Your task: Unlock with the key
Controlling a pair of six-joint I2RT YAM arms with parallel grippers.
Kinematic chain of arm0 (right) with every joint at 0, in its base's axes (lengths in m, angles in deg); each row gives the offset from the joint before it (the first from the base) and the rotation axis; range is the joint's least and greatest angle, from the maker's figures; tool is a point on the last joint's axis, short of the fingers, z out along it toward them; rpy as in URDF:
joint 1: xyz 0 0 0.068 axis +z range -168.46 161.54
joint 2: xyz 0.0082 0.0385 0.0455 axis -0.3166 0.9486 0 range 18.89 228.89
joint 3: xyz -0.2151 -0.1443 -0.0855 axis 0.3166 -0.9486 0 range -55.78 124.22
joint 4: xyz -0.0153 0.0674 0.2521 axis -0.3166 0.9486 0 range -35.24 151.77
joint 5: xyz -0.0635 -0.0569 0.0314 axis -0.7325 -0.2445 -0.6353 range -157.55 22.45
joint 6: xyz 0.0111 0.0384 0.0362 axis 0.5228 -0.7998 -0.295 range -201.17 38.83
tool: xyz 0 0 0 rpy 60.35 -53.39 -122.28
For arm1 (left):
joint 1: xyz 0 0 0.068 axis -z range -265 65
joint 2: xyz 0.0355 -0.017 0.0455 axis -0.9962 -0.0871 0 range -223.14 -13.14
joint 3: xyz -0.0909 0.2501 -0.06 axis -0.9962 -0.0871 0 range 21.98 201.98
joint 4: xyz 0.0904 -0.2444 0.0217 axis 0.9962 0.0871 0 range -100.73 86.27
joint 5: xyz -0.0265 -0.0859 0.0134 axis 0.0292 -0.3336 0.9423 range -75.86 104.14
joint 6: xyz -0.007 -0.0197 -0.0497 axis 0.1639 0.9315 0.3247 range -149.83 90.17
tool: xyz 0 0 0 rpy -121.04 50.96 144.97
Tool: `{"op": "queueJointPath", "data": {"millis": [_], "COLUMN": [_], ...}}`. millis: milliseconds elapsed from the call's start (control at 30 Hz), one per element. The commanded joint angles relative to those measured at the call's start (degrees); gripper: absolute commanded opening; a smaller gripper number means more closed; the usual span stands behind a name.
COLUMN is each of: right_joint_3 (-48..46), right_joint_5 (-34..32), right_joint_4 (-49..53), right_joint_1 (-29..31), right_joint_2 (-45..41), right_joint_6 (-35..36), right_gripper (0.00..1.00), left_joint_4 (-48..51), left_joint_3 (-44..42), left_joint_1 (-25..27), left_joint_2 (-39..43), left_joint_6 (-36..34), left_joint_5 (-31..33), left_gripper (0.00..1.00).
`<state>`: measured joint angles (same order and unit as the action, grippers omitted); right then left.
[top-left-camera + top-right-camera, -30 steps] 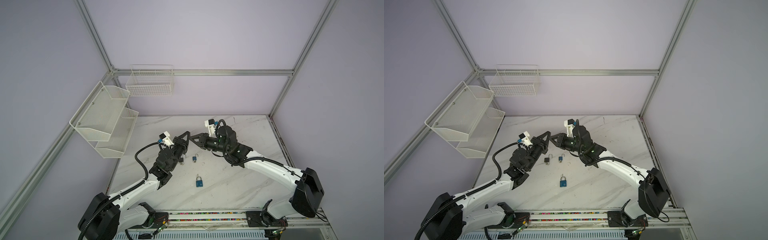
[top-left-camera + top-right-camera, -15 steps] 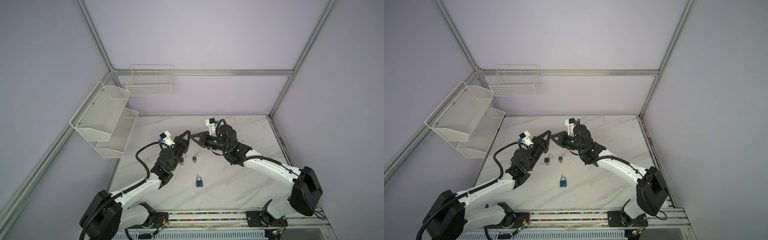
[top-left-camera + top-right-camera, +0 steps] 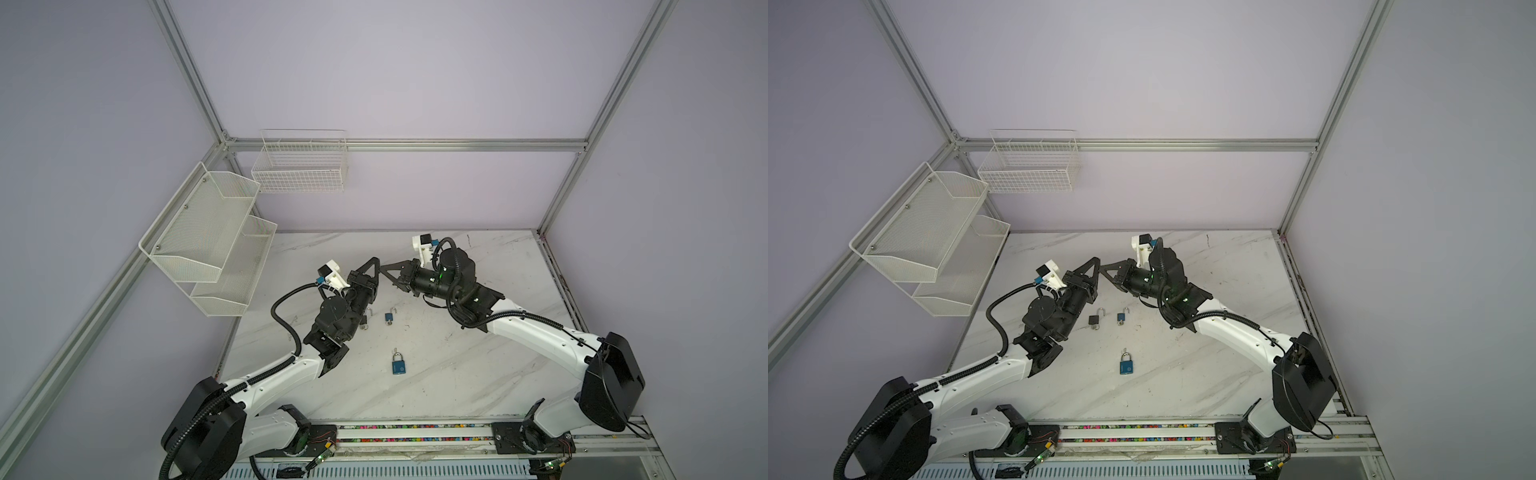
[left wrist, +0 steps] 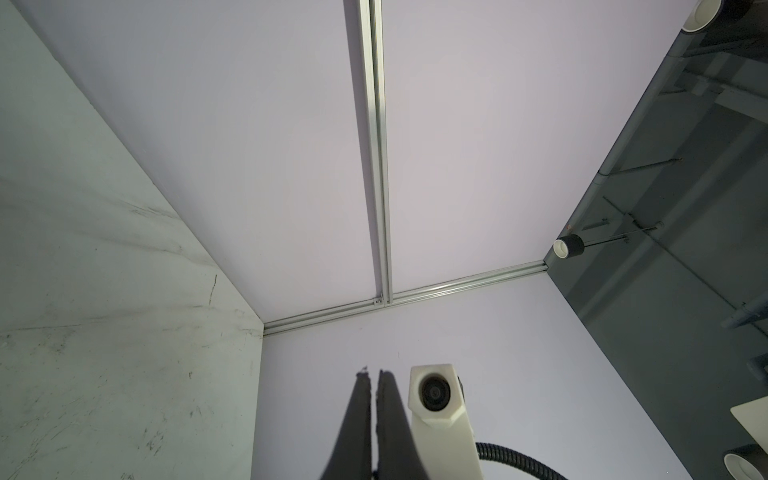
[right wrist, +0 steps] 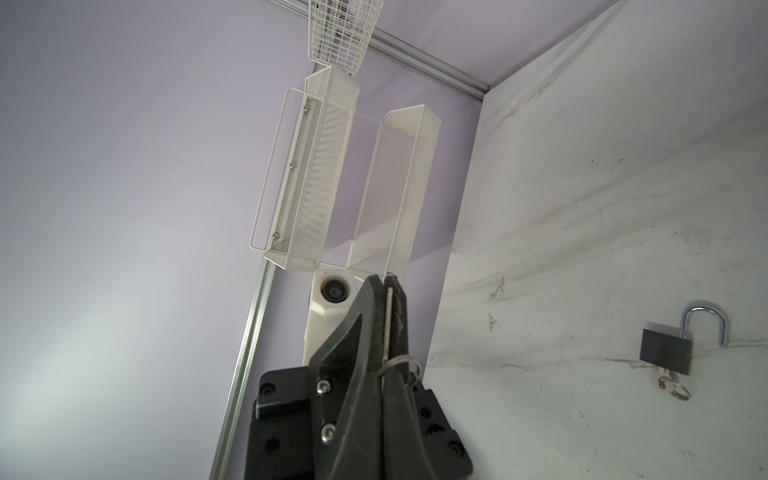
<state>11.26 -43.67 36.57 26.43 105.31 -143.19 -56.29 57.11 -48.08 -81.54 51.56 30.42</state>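
Clamping a thin silver key [image 5: 389, 328], the right tool [image 5: 384, 282] is raised; the left tool [image 4: 373, 376] is pressed together on the key too. Unlocking the large blue padlock [image 3: 397, 367], which looks shut, is not yet done.

Thin silver key [image 5: 389, 320], clamped edge-on in right claw [image 5: 384, 284] — larger blue padlock [image 3: 397, 366], shackle shut, lying flat

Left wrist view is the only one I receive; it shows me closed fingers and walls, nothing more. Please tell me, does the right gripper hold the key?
Observer: Yes. In the right wrist view the right gripper is shut on the key, and the key's ring sticks out beside the fingers.
Operator: Which padlock is locked?
Observer: In both top views the large blue padlock, the one lying nearest the arm bases, has its shackle closed.
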Motion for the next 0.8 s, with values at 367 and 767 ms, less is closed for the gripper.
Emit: {"op": "queueJointPath", "data": {"millis": [367, 767], "right_joint_3": [-3.31, -4.41], "right_joint_5": [7.77, 23.61], "right_joint_4": [-2.63, -0.84], "right_joint_1": [-2.33, -6.47], "right_joint_2": [-4.0, -2.74], "right_joint_6": [3.66, 11.4], "right_gripper": [0.0, 0.0], "left_joint_4": [13.37, 17.0], "left_joint_3": [1.72, 2.59], "left_joint_1": [-0.96, -13.39], "left_joint_2": [10.4, 14.33], "left_joint_6": [-3.84, -11.17], "left_joint_5": [-1.13, -25.77], "left_gripper": [0.45, 0.52]}}
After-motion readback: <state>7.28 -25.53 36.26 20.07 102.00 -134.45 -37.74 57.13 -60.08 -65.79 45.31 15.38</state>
